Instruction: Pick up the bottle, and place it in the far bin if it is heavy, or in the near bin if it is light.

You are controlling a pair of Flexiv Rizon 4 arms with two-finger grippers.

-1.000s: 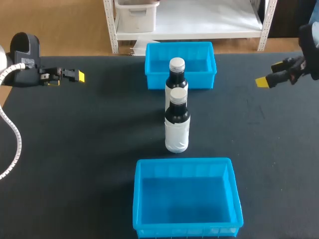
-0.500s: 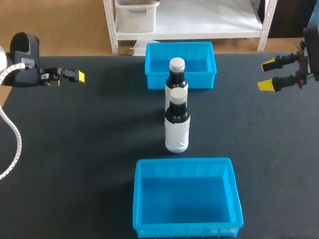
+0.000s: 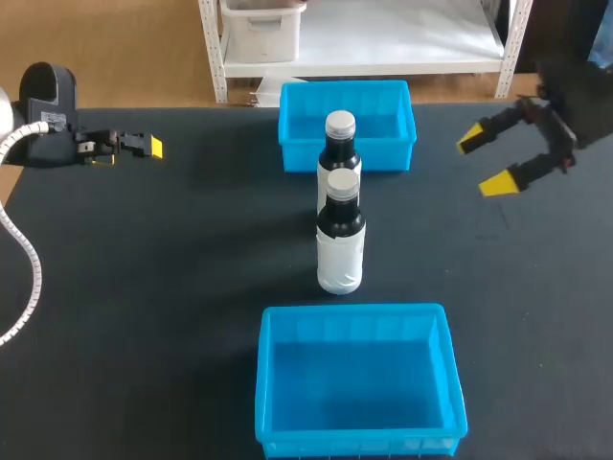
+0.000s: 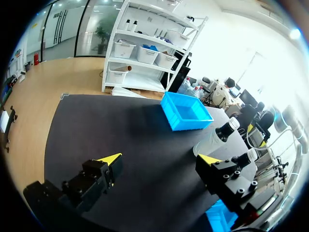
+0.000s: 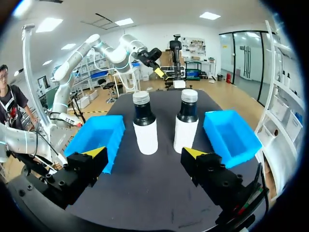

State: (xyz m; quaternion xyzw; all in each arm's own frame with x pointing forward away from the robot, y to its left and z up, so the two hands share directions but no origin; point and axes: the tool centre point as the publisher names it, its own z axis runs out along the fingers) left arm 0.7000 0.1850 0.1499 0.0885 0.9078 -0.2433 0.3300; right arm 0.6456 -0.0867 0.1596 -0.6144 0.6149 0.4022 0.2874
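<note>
Table (image 3: 172, 287): dark matte top carrying all items. Near bin (image 3: 352, 312): blue, open-topped, the item closest to the robot; directly on the near side of the front bottle and apart from it. Front bottle (image 3: 340, 251): upright on the table, white body, dark shoulder and neck, pale cap; stands between the two bins, held by nothing. Right gripper (image 3: 484, 163): in the air well to the right of the front bottle and somewhat farther back, fingers spread wide with nothing between them; its wrist view has both bottles side by side ahead of the open fingers, with a bin to either side of the pair. Left gripper (image 4: 161, 159): well to the left of the front bottle and farther back, fingers likewise wide apart, gripping nothing; its wrist view has the bottles and the far bin ahead of it. Back bottle (image 3: 339, 144): same look, upright, directly behind the front bottle and close to it, contact not discernible; its lower part is hidden by the front bottle, and it stands just short of the far bin. Far bin (image 3: 345, 86): blue, open-topped, in line behind the front bottle, at the table's far edge.
</note>
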